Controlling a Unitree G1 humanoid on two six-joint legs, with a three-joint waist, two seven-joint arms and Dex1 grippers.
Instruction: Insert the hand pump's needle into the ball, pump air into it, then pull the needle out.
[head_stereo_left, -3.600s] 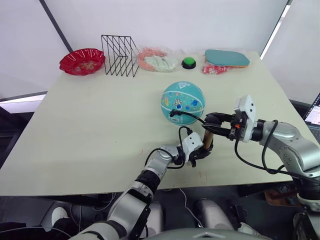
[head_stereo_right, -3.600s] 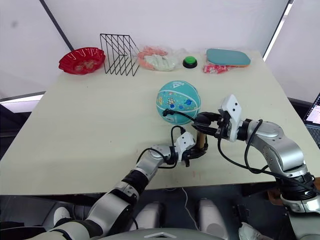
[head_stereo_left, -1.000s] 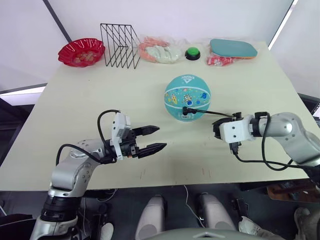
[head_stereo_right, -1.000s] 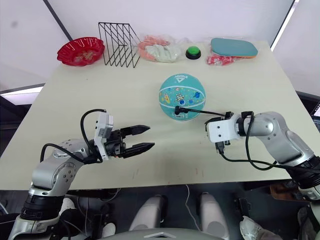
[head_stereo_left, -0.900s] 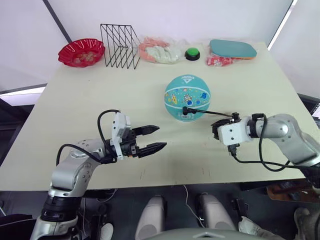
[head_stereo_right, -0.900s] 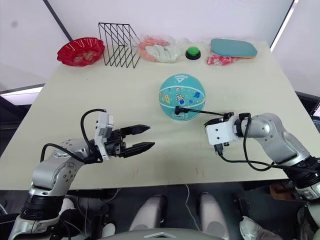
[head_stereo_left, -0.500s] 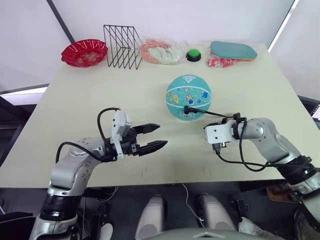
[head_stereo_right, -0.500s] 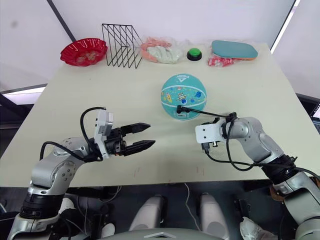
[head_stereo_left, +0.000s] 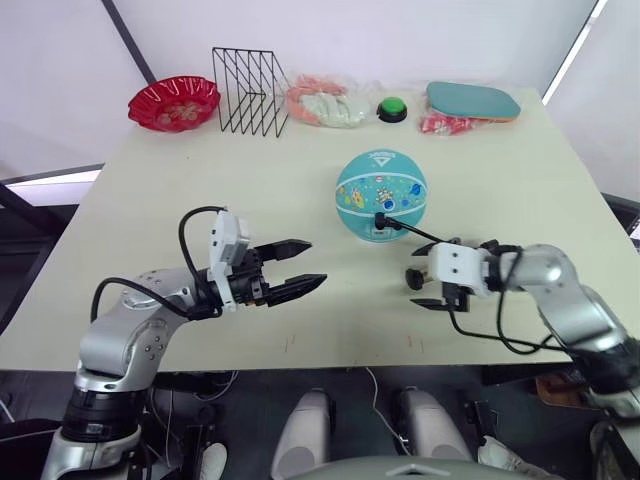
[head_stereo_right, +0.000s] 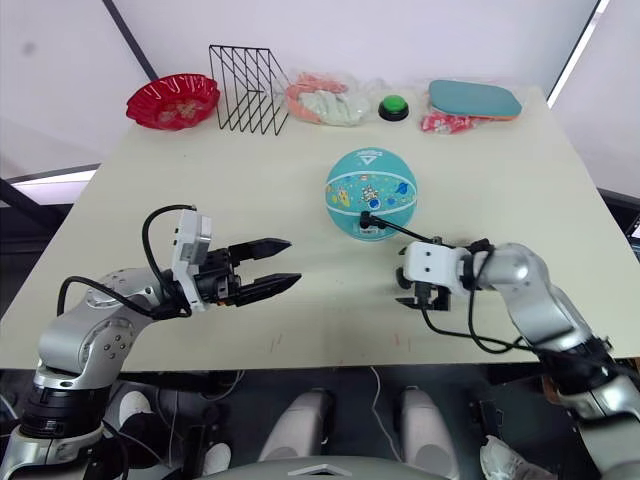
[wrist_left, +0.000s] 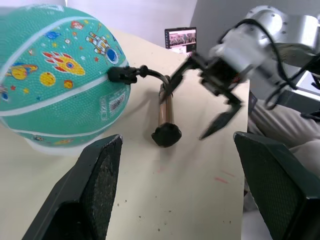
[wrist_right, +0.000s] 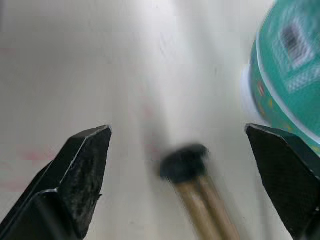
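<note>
The teal ball (head_stereo_left: 381, 190) rests mid-table with the needle's black fitting (wrist_left: 122, 75) pressed against its near side; the pin itself is hidden. A thin black hose (head_stereo_left: 415, 232) runs from there to the bronze hand pump (wrist_left: 164, 107), which lies flat on the table beside the ball, its black end cap (wrist_right: 184, 161) toward my left gripper. My right gripper (head_stereo_left: 416, 288) is open, its fingers spread either side of the pump's end without touching it. Well to the left of the ball, my left gripper (head_stereo_left: 316, 262) hovers open and holds nothing.
Along the far edge stand a red bowl (head_stereo_left: 172, 103), a black wire rack (head_stereo_left: 248, 90), a bag of pink and white items (head_stereo_left: 322, 103), a green button (head_stereo_left: 392, 108), and a teal paddle (head_stereo_left: 473, 100) over a red packet (head_stereo_left: 440, 123).
My right gripper has opened and the pump now lies loose on the table. My left gripper, which held the pump's base earlier, is withdrawn to the left and open. The camera shifted slightly.
</note>
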